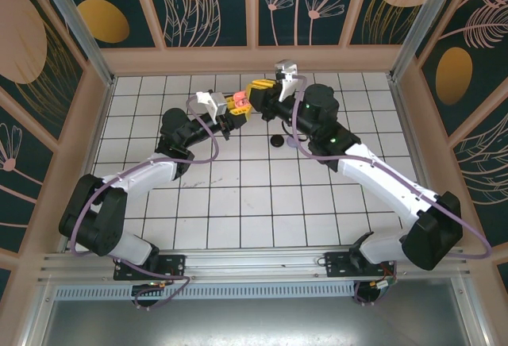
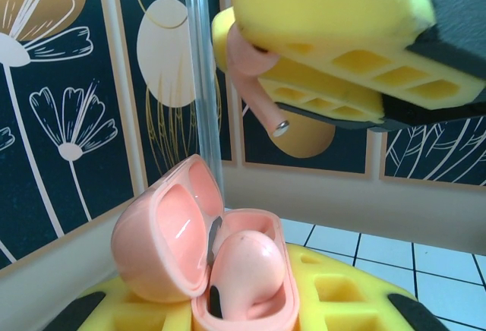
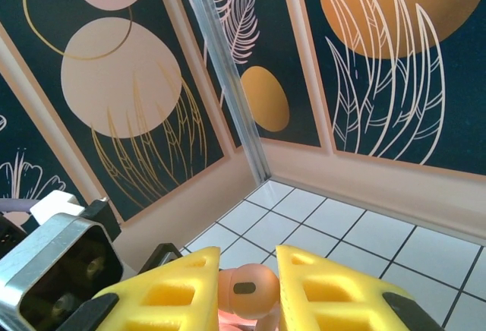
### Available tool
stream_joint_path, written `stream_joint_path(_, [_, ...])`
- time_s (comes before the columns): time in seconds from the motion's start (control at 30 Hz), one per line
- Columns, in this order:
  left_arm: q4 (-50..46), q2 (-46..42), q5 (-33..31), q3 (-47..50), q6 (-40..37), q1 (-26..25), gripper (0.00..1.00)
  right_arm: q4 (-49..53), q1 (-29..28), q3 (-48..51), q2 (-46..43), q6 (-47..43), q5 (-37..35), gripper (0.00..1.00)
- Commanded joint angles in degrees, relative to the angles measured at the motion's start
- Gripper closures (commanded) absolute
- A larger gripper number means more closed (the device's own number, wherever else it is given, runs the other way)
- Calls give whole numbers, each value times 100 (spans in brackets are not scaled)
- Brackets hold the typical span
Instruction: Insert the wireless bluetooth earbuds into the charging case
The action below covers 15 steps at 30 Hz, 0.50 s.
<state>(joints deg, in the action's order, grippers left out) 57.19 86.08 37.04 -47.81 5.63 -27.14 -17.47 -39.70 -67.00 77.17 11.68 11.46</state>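
**Here, two grippers meet over an open salmon charging case**

Top view: both arms reach toward the back of the white tiled floor (image 1: 238,195), and their yellow-padded tools come together above it, almost touching.

Left wrist view: the left gripper (image 2: 228,312) is closed narrowly on the charging case (image 2: 171,244), which sits between its yellow pads. The case is held clear of the tiles and is open, with its lid swung back to the left in this view. A seated earbud (image 2: 247,266), the same salmon colour as the case, already lies in the base with its rounded bulb uppermost. Whether the well beside it is free cannot be told.

Right wrist view: the right gripper (image 3: 247,293) is clamped on the held earbud (image 3: 244,289), also salmon, pinching its bulb between two ribbed yellow fingers (image 3: 334,285). From the left wrist camera, the stem of this earbud slants down out of the pads. Its metal tip hangs above the case base, apart from it and not yet inside.

On the tiles just beside the right arm lie a small black object (image 1: 278,140) and a pale lavender object (image 1: 294,146), both too small to identify. Dark wall panels (image 3: 380,58) with floral designs enclose the cell.
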Motion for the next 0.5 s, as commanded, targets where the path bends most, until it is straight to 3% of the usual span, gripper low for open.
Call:
stream_joint_path(0.0, [168,-152,76,-167,31,-37,100,-283,48,19,79,-79,-74,78])
stream_joint_path(0.47, [176,-328,106,-227,35,-55,100,-311,95,170,121,36,-65,79])
